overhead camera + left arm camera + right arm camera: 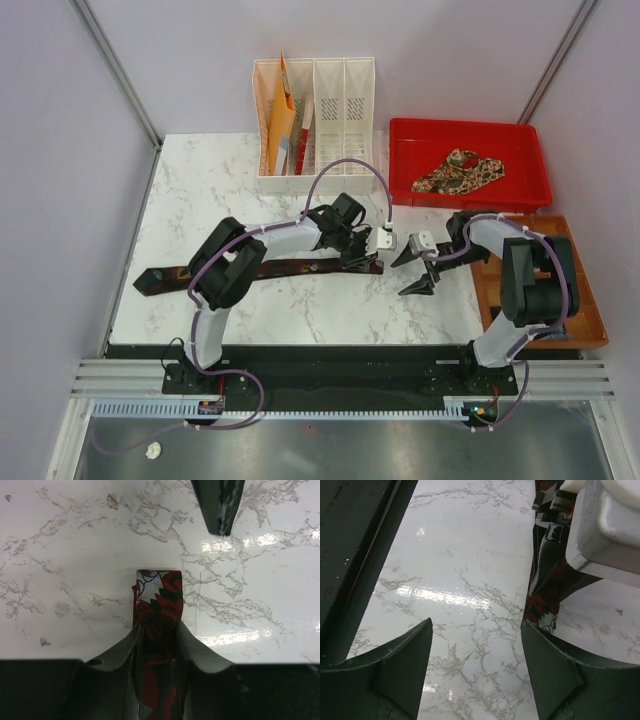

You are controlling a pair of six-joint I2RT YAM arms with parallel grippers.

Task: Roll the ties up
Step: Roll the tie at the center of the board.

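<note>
Left gripper (159, 630): jaws clenched on one end of the dark tie (159, 600), which shows a short way beyond the tips and lies flat on the bench (200, 190). The fabric is dark red with black leaf-and-rose figures, and a pale grey patch with fine lines sits at the squared end. From the jaws the tie runs leftward as a straight dark strip across the middle of the bench toward its left edge, unrolled. The stretch under the left arm is covered, and the pattern cannot be read from above. Right gripper (476, 630): jaws released, set wide apart, holding nothing, tips low over the marble just right of the tie end and pointing toward the left gripper. Both arms reach in to the bench centre, the left forearm lying along the tie. Second tie (460, 170): tan-and-brown paisley, bunched in the red tray (530, 190) by the far right corner, detail too small to read.
</note>
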